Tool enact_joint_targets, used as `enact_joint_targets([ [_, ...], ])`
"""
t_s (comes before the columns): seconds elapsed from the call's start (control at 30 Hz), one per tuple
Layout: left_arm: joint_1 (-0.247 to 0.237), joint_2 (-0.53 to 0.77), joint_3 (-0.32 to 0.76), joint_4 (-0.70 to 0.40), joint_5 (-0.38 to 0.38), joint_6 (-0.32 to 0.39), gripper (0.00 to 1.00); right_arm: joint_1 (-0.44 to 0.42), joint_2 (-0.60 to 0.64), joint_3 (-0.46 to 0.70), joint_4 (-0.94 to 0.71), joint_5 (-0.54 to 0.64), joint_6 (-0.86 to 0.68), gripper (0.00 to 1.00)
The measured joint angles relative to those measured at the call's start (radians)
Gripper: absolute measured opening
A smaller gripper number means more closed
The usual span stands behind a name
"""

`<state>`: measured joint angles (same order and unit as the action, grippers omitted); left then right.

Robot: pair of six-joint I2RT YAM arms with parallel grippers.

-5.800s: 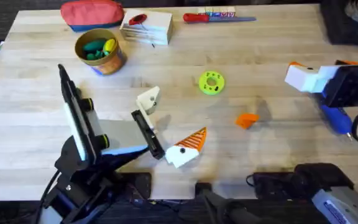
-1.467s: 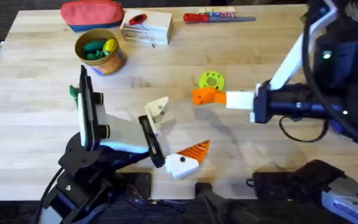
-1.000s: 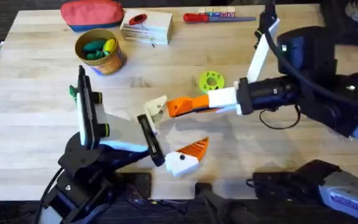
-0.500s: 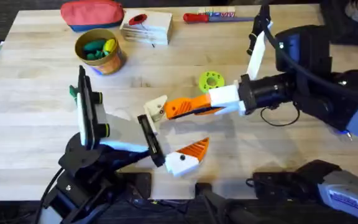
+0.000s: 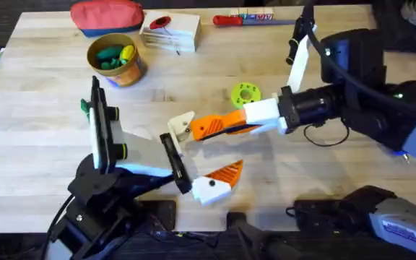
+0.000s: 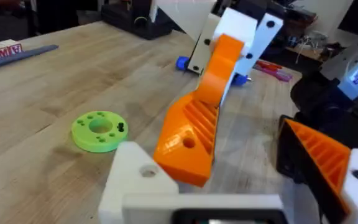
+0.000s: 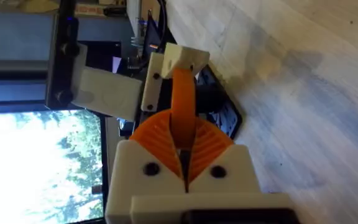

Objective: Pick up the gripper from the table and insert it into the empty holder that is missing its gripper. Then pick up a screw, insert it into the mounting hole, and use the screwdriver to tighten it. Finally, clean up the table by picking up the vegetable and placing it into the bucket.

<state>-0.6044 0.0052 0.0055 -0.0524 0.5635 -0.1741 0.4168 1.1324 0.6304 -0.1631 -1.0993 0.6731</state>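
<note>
My right fingers [image 5: 226, 124] clench the gripper [image 5: 209, 126] at the holder [image 5: 179, 126]; left fingers [image 5: 193, 155] look spread. Slightly skewed, I think, it could jam or slip.

"MA" legible on flat strip [image 6: 14, 53] lying on table; rest unreadable.
</note>
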Motion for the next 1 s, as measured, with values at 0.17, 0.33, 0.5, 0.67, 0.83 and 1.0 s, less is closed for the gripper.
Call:
enact_joint_targets([
  [0.17,0.0,0.0,0.0,0.0,0.001,-0.003,0.987,0.0,0.041,0.0,0.004,-0.002,0.001,0.005],
  [0.33,0.001,0.0,0.0,-0.001,-0.013,-0.021,0.987,0.0,0.101,0.0,0.051,-0.044,0.016,0.004],
  [0.5,0.005,0.0,0.0,0.0,-0.038,-0.021,0.987,-0.001,0.146,0.0,0.134,-0.08,0.062,0.004],
  [0.67,0.006,0.0,0.0,-0.001,-0.045,-0.021,0.987,-0.001,0.175,0.0,0.162,-0.101,0.123,0.004],
  [0.83,0.005,0.0,0.0,-0.001,-0.034,-0.026,0.987,-0.003,0.23,0.0,0.181,-0.131,0.17,0.004],
  [1.0,0.001,0.0,0.0,-0.001,-0.012,-0.028,0.987,-0.001,0.267,0.0,0.26,-0.148,0.221,0.004],
])
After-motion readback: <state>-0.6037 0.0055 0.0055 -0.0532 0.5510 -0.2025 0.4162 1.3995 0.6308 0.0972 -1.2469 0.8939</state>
